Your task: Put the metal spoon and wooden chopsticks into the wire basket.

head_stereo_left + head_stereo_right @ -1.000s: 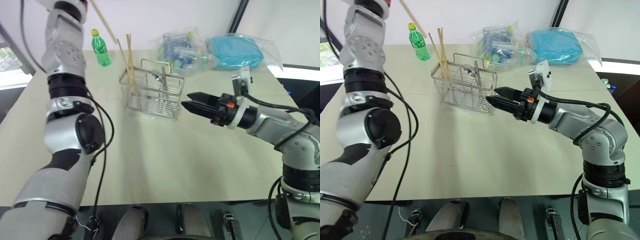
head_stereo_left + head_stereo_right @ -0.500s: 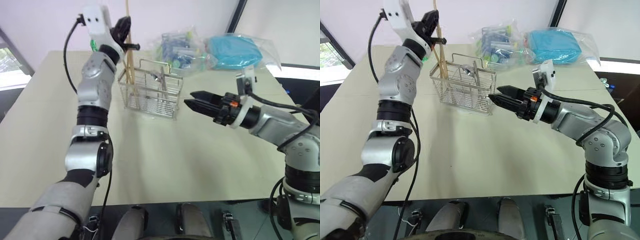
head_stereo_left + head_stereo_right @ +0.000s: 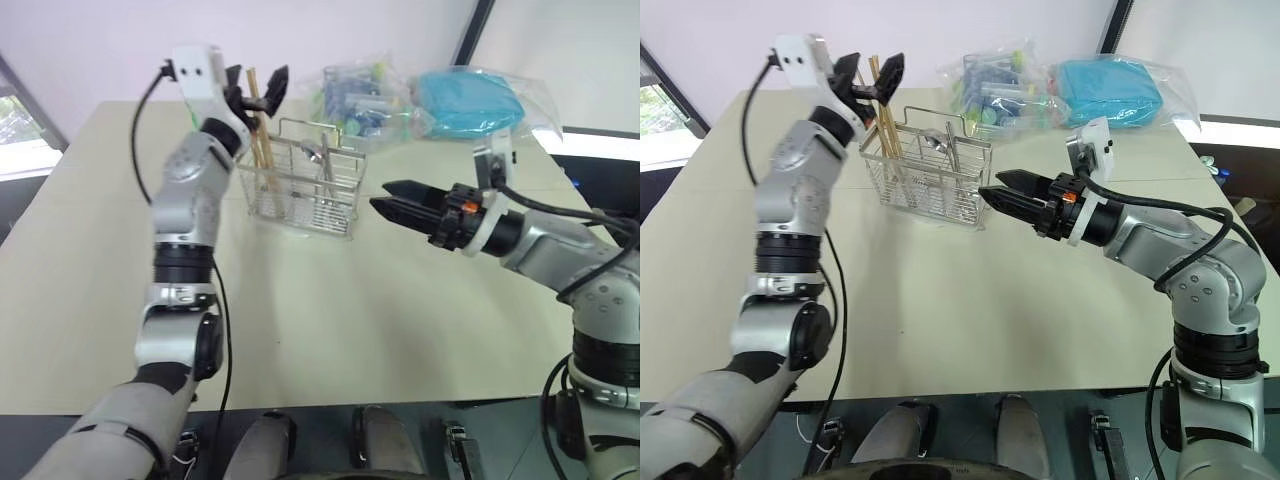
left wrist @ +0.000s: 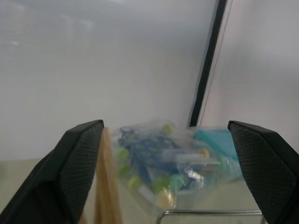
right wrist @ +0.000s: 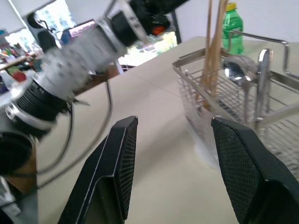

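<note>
Standing upright in the wire basket (image 3: 302,188), the wooden chopsticks (image 3: 258,125) and metal spoon (image 3: 314,153) are already stowed.
The left gripper (image 3: 256,88) is spread wide around the chopstick tops, gripping nothing; the right gripper (image 3: 386,200), parted and empty, is held just right of the basket, likely to steady it.

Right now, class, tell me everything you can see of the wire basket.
The wire basket is a silver, rectangular wire grid with a raised handle loop, standing upright on the pale table. Wooden chopsticks lean upright in its left end and rise above its rim; a metal spoon stands further right. Neither gripper touches it.
</note>
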Motion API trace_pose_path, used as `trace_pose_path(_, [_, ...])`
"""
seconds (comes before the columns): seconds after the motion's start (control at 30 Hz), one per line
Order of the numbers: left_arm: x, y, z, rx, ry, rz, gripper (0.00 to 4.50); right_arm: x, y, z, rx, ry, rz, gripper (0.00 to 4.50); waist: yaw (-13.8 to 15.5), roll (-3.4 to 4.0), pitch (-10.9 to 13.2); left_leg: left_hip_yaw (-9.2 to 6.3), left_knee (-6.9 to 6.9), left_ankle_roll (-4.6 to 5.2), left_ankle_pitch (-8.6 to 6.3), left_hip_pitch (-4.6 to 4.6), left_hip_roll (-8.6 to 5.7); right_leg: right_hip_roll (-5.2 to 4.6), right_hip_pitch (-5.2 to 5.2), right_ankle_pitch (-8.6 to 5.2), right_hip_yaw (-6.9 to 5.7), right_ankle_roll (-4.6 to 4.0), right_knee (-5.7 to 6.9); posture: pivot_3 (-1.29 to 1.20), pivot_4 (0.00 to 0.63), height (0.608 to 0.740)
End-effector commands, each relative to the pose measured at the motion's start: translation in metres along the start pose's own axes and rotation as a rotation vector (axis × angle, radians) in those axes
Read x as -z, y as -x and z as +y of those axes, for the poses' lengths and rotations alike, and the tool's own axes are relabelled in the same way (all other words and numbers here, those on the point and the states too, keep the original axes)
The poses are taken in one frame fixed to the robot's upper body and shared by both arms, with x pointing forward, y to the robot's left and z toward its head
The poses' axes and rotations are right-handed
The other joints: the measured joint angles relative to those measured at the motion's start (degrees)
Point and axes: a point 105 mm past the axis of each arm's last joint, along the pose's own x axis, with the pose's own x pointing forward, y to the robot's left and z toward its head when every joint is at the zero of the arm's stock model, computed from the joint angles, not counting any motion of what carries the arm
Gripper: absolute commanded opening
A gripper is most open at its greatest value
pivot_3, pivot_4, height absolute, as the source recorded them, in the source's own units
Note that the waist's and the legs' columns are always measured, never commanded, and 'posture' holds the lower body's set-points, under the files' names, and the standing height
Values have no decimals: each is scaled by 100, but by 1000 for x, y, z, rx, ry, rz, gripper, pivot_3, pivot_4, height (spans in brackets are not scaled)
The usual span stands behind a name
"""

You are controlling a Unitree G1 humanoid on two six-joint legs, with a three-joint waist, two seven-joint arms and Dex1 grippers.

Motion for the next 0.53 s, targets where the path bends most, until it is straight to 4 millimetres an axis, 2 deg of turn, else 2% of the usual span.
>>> trace_pose_path(0.03, [-27, 30, 0, 178, -155, 79, 4460, -10, 9, -10, 30, 76, -5, 2579, -50, 4, 2, 1, -3, 0, 0, 4, 0, 2, 1, 0, 1, 0, 0, 0, 150, 725])
trace_pose_path(0.17, [-24, 88, 11, 355, -394, 306, 4460, -8, 20, -27, 76, 128, 43, 2579, -66, 18, 9, 8, -18, 7, -4, 23, 6, 2, 11, -2, 4, -2, -4, 0, 150, 725])
trace_pose_path(0.27, [-26, 129, 32, 352, -417, 470, 4460, -8, 26, -43, 113, 149, 67, 2579, -47, 22, 12, 13, -19, 35, -21, 28, 8, 2, 11, -3, 10, -4, -4, 0, 150, 725])
trace_pose_path(0.37, [-30, 145, 40, 337, -430, 508, 4460, -10, 24, -49, 108, 155, 68, 2579, 14, 25, 15, 10, -13, 41, -24, 27, 8, 2, 16, -4, 9, -5, -17, 0, 150, 725])
trace_pose_path(0.53, [-33, 158, 51, 292, -461, 539, 4460, -11, 11, -39, 25, 170, 67, 2579, 25, 29, 17, 9, -17, 42, -25, 29, 8, -2, 19, -3, 8, -5, -21, 0, 150, 725])
